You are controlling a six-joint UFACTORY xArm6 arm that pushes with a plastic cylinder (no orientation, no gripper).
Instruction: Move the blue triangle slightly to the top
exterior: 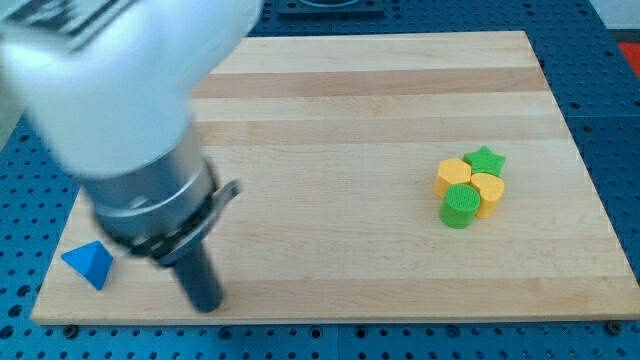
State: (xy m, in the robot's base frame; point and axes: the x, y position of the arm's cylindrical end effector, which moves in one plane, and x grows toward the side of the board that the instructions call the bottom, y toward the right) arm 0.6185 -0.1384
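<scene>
Soft-edged — my tip [208, 306] near blue triangle [89, 264]

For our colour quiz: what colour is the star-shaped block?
Green star, clearest in the camera view.

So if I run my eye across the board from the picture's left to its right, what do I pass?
Blue triangle → my tip → a tight cluster: the yellow hexagon block and green cylinder at its left, the yellow heart and green star at its right. All lie on the wooden board.
</scene>
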